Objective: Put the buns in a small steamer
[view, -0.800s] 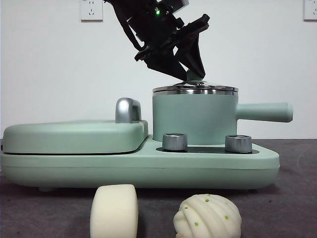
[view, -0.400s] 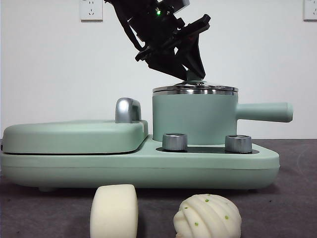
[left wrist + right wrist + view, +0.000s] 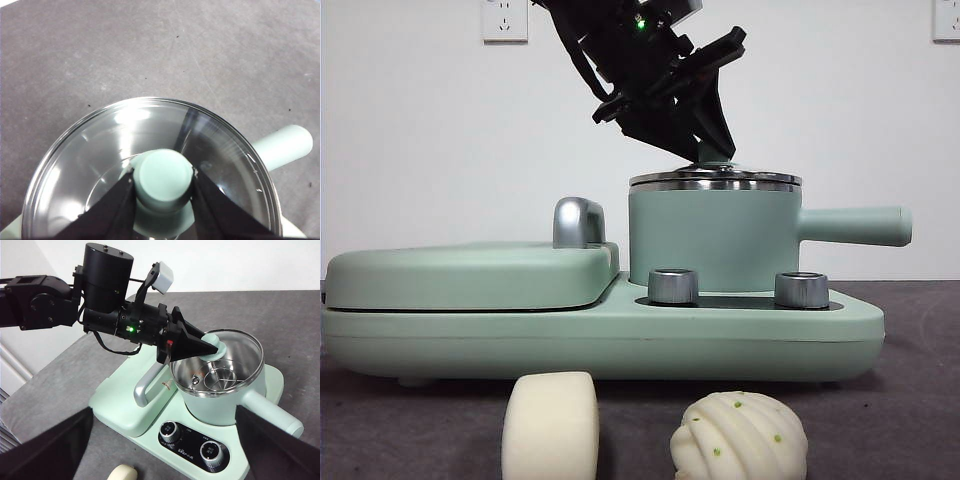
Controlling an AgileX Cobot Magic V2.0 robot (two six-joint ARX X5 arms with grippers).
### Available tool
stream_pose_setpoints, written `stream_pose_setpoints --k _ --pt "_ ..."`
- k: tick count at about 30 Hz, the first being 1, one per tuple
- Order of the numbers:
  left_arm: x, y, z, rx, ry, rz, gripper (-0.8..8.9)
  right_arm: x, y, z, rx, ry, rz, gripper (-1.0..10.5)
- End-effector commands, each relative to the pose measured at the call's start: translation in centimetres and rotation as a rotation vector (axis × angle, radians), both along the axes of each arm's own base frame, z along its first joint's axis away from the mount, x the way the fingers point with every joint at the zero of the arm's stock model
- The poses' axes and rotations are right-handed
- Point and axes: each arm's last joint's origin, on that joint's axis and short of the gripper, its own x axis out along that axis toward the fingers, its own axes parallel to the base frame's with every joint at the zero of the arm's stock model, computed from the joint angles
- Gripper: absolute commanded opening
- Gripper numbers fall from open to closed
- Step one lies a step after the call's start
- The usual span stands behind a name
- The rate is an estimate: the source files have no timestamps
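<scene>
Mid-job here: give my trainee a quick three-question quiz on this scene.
1. True or false: the left gripper has its jaws shut on the lid knob.
2. Where are the buns: A) inside the small steamer; B) on the table in front of the cooker?
3. Fill in: the ridged bun has small ____ flecks.

Key: 1 true; 2 B; 3 green.

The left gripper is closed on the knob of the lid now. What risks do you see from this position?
1. The left gripper pinches only the small green knob, and in the front view it comes in tilted; the glass lid could swing or slip when raised.
2. The lid may catch on the steamer rim and shift the pot.
3. Both buns lie below, where a dropped lid might land.
</scene>
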Motion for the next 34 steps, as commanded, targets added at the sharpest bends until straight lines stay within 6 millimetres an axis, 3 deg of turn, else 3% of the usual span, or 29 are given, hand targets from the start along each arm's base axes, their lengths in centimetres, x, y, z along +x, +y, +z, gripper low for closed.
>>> stream_pose_setpoints --k 1,12,22,28,34 --pt "-0.5 0.1 2.2 -0.062 -0.022 0.015 0.07 0.0 0.0 0.5 0.001 -0.012 0.002 4.6" --pt "-2.3 2.9 7.1 -0.137 -0.115 0.041 0.07 0.4 0.1 0.3 0.082 0.081 0.009 4.5" --pt "-2.5 7.6 9.5 -0.114 -0.133 0.127 0.07 2.7 2.0 -0.5 0.128 0.284 0.128 4.5" --pt "-2.3 10.6 10.4 -0.082 -0.145 0.192 0.07 4.6 5.1 -1.8 0.041 0.409 0.179 4.5" --pt "-1.5 13.1 10.4 -0.053 -0.132 0.261 0.07 6.0 10.4 -3.9 -0.098 0.533 0.239 4.5"
